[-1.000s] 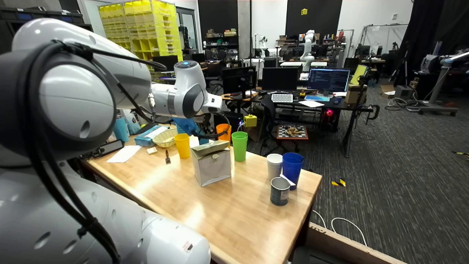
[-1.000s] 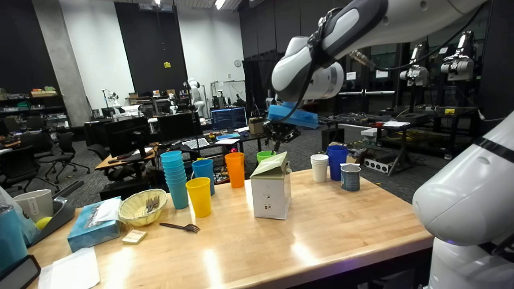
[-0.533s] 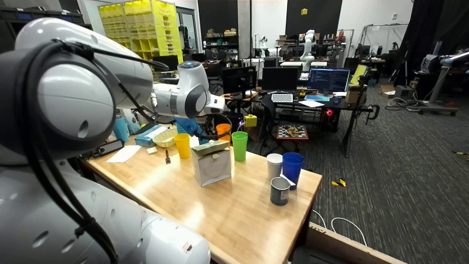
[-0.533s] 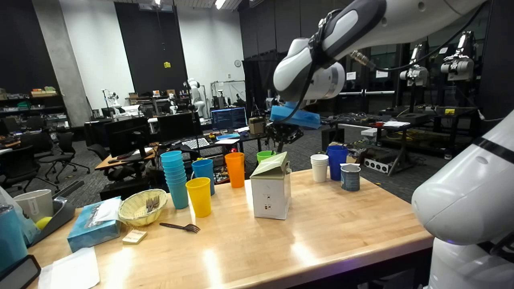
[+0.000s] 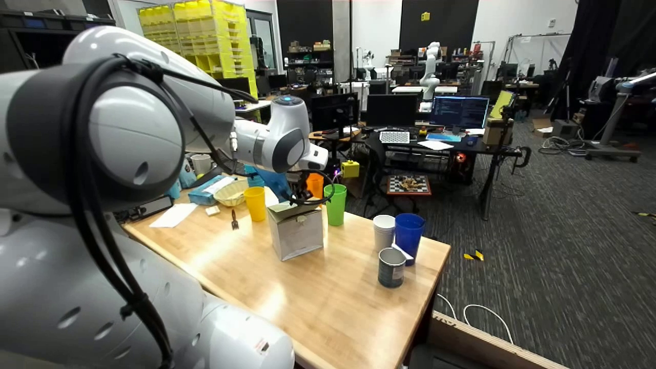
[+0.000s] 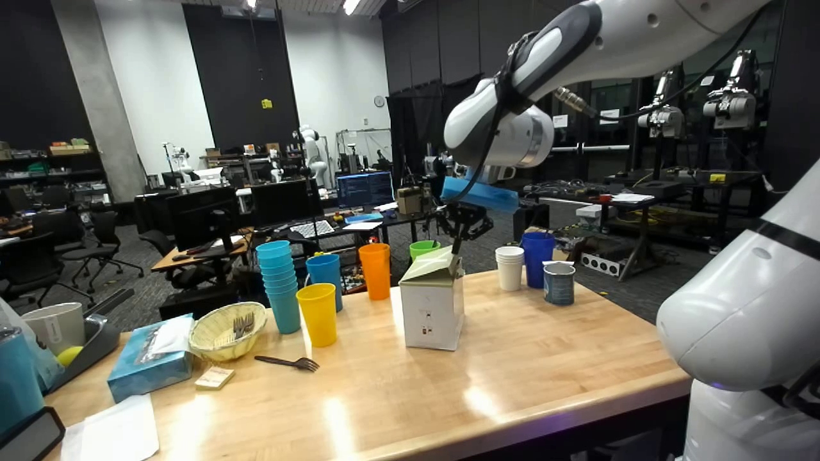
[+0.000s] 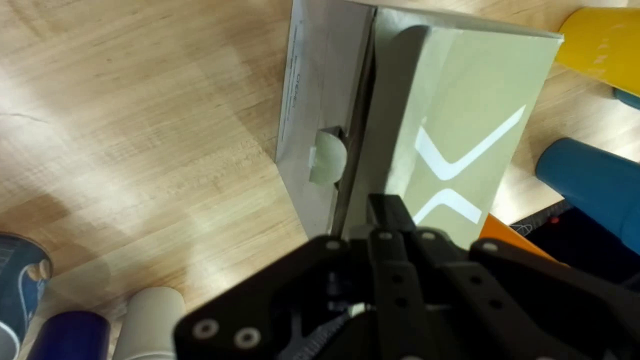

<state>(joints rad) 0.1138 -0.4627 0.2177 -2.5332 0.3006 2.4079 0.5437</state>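
My gripper point(image 7: 387, 207) is shut with nothing between its fingers, pointing down at a small white box with a pale green lid point(image 7: 475, 100). The lid stands slightly raised, leaving a dark slit along the tabbed front edge. In the wrist view the fingertips overlap the lid's folded front flap point(image 7: 365, 185), close to one end of it. Whether they touch it I cannot tell. In an exterior view the gripper point(image 6: 456, 248) reaches down at the far edge of the box point(image 6: 433, 314). In the opposite picture the box point(image 5: 297, 237) partly sits below the gripper point(image 5: 302, 199).
A green cup point(image 5: 335, 205), an orange cup point(image 6: 375, 271) and a yellow cup point(image 6: 318, 315) stand round the box. White cups point(image 6: 509, 269), a dark blue cup point(image 6: 538, 259) and a tin can point(image 6: 558, 283) are grouped together. A basket point(image 6: 221, 339), a fork point(image 6: 288, 363) and stacked teal cups point(image 6: 282, 301) are there too.
The arm and shut gripper have moved right and a little down in both exterior views, coming to the box's lid. The box and the cups have stayed where they were.
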